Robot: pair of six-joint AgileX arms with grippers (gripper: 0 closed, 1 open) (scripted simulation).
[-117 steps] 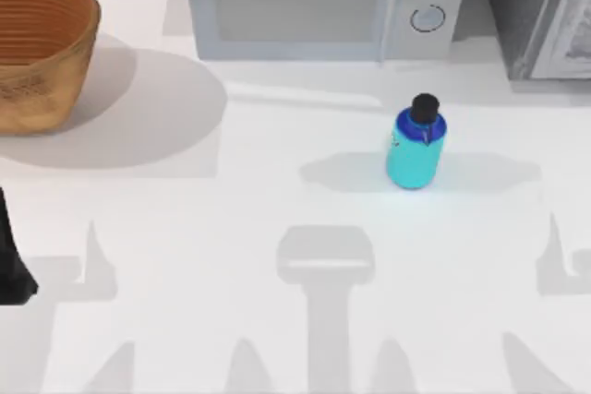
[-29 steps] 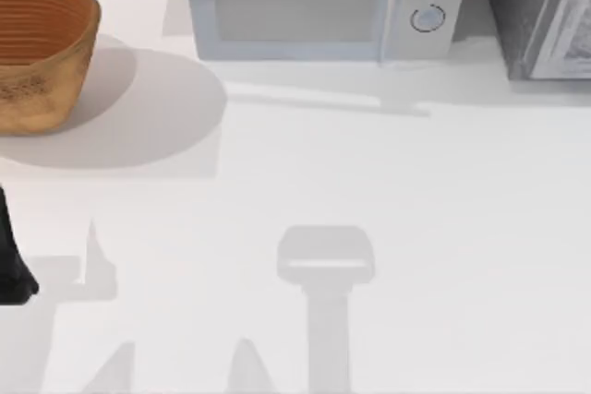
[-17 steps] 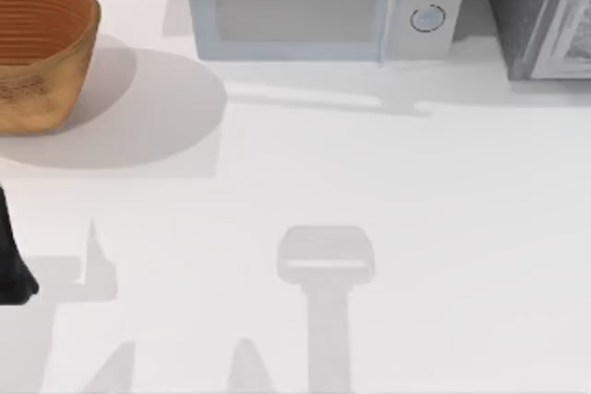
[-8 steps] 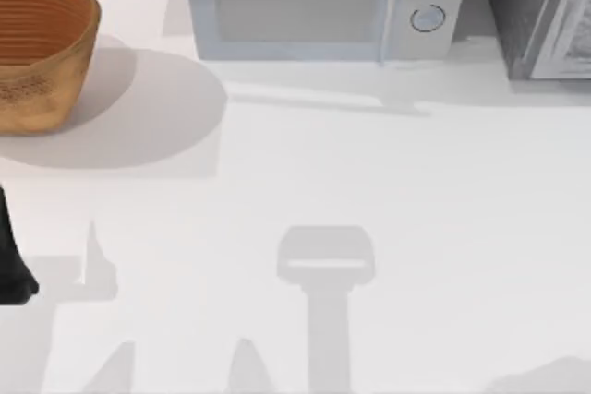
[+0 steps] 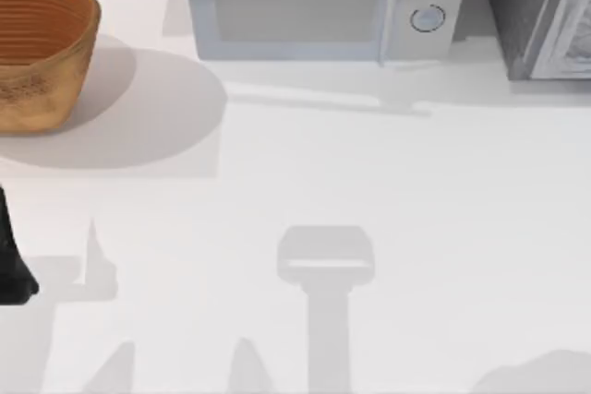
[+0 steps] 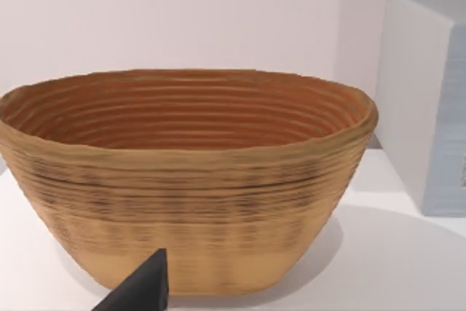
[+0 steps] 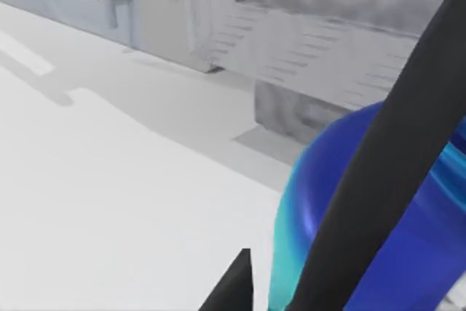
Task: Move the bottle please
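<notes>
Seven seconds ago the bottle (image 7: 378, 202) stood upright on the bench (image 5: 369, 182) in front of the microwave (image 5: 314, 2); now that spot is bare, and a soft shadow has grown at the near right corner of the bench since half a second ago.

From the right wrist camera, the bottle sits close up within the right claw (image 7: 320, 267): its blue shoulder and cyan side lie right behind a dark finger (image 7: 386, 158) that crosses it slantwise, and a second dark fingertip (image 7: 237, 285) pokes up just beside its cyan edge. The fingers look closed around the bottle with the bottle between them, though the contact on the far side is hidden. Whether the bottle touches the bench cannot be told. Beyond it are the microwave's front and a grey cabinet (image 7: 342, 34).

The left arm (image 5: 11, 265) is parked at the left edge of the bench, near the wicker basket (image 5: 42, 48). Its wrist camera faces the basket's side, with one dark fingertip (image 6: 142, 289) of the left claw low in front of it; how far that claw is open cannot be told.
</notes>
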